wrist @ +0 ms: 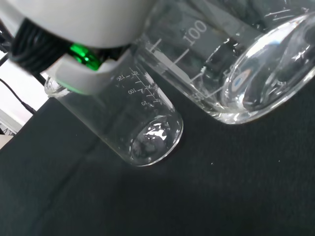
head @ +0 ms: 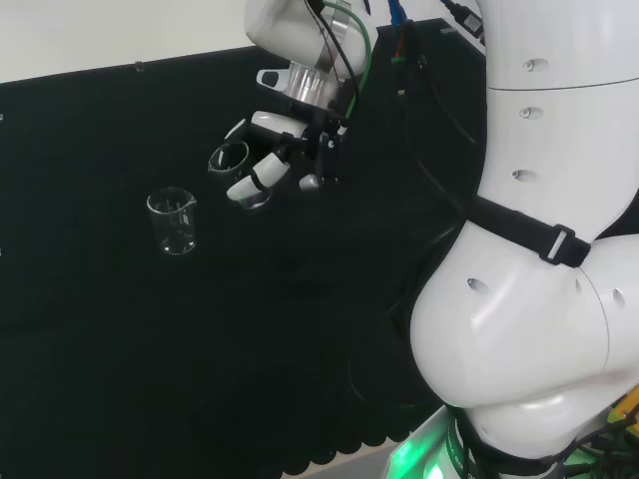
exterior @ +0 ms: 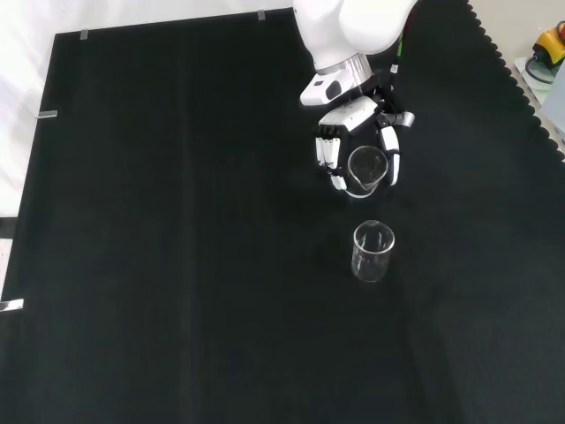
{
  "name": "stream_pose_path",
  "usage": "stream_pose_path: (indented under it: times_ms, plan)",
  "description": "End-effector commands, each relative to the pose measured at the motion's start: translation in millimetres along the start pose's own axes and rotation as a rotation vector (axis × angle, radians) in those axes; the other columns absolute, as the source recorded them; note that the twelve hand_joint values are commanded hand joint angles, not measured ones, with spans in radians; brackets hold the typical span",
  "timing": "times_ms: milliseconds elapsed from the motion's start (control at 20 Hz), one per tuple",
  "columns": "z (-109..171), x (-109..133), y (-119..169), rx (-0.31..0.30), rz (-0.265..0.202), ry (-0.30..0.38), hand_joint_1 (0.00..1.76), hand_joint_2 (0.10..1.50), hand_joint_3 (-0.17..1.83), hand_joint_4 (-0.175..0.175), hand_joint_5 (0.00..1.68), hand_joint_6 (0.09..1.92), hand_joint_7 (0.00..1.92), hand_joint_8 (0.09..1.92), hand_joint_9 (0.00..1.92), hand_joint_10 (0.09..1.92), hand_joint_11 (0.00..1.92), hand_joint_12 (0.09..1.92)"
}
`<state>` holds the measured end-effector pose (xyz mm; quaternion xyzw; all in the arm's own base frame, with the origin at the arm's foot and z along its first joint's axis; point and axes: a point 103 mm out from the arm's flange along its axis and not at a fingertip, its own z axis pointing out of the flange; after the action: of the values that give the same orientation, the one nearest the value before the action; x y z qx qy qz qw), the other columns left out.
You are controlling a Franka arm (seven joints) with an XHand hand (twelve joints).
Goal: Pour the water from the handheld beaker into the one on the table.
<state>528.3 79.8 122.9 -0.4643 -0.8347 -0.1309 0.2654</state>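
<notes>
The black and white hand has its fingers curled round a clear glass beaker, near the upright clear glass receiving beaker below it; pouring appears not yet begun.

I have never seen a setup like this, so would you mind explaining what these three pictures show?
It is one white robot arm with a black and white hand shaped like a person's, working over a bench covered in black cloth. One picture looks over the arm from the robot's head, one looks down from the front, and one comes from a camera at the wrist. The hand's fingers are curled round a clear glass beaker, held above the cloth. A second beaker stands upright on the cloth close by, apart from the first. The job is to pour water from the held one into the standing one.
</notes>
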Motion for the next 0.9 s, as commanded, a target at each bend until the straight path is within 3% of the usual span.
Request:
stream_pose_path:
  times_ms: [50,450,900]
  plan:
    - [-2.4,3.4,2.8,-0.004,0.003,0.006,1.17,0.72,0.54,-0.011,1.28,0.59,1.5,0.11,1.5,0.09,1.15,0.82]
    - [-4.4,8.5,2.1,0.002,0.007,-0.018,1.17,0.72,0.54,-0.012,1.28,0.59,1.51,0.1,1.51,0.09,1.15,0.82]
    - [-12.4,25.2,7.2,0.044,0.023,-0.127,1.17,0.71,0.55,-0.015,1.28,0.59,1.54,0.11,1.53,0.09,1.15,0.83]
